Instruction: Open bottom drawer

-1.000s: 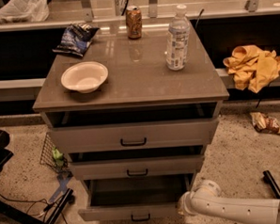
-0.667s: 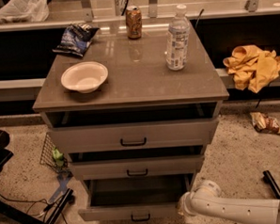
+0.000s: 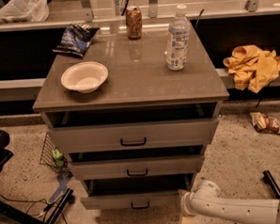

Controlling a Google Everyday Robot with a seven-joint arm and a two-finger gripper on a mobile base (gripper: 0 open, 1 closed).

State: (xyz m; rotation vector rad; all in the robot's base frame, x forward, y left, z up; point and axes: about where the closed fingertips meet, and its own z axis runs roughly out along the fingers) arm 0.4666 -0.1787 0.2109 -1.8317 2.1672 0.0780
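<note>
bottom drawer partly out, gripper at its right end

the bottom drawer (image 3: 111, 201) is the lowest of three in the grey cabinet (image 3: 138, 81), close to the floor at the foot of the view. the gripper (image 3: 184, 209) sits low on the right, just beside the right end of that drawer's front and well to the right of its handle (image 3: 140, 205). the white arm (image 3: 234, 210) reaches in behind it from the lower right corner. whether the gripper touches the drawer front is not to be made out, nor whether it is spread or pinched on anything.

the drawer's front is a slim, flat grey strip with a small black bar handle at its middle. it stands out from the cabinet body, with a dark gap above it that shows part of the inside. the middle drawer (image 3: 100, 169) and the top drawer (image 3: 85, 138) above it also stand a little out, each with a dark slot over its front.

on the cabinet top are a white bowl (image 3: 84, 76), a water bottle (image 3: 177, 39), a can (image 3: 134, 22) and a chip bag (image 3: 76, 38). a yellow cloth (image 3: 254, 65) lies on the ledge to the right.
</note>
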